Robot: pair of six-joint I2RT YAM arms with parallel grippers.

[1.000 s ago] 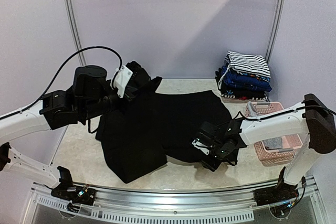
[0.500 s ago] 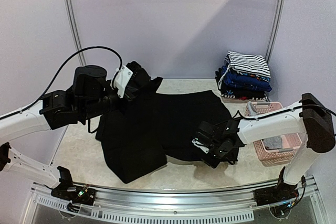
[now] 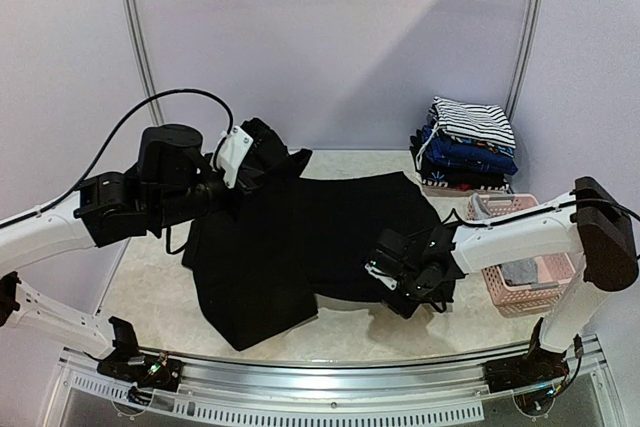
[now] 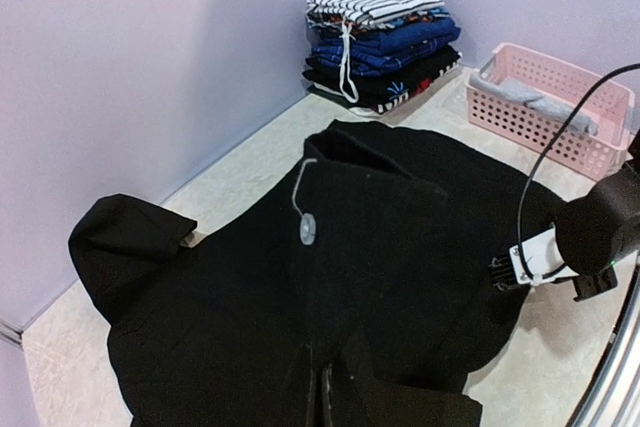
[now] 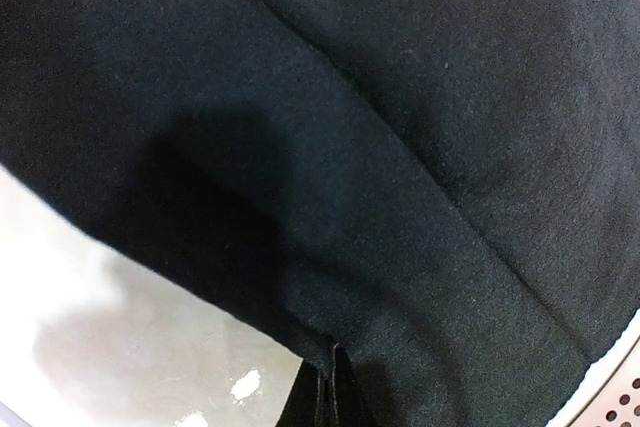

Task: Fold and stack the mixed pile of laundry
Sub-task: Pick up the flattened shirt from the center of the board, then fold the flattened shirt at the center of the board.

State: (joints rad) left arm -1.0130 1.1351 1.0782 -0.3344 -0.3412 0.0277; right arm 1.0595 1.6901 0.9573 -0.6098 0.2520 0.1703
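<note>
**Item 1. Left tool** [image 4: 320, 392]: fingers pressed together on a pinch of the black garment [image 3: 300, 232]. It holds the far-left part, raised well off the bench [image 3: 150, 292]. Bring it low, so the cloth drapes instead of bunching.

**Item 2. Black garment:** spread across the middle of the bench, creased, with one flap curled up at the far left. The white dot [image 4: 307, 229] sits near its upper middle. Judged unfolded; the step in hand looks like drawing it flat before the first fold. Aim for straight edges and no trapped layers underneath.

**Item 3. Right tool** [image 5: 325, 382]: fingers closed on the garment's near-right hem, down close to the bench. Tension it gently against the left tool. An uneven pull would likely skew the cloth or slip the thin hem free.

**Item 4. Folded stack** [image 3: 468, 142]: far right corner, striped piece on top, apart from the black garment. Leave room, so that a trailing edge does not topple it.

**Item 5. Pink basket** [image 4: 540, 122]: right of the right tool, with a grey piece [image 4: 535, 99] inside. Watch that the arm does not nudge it.
</note>
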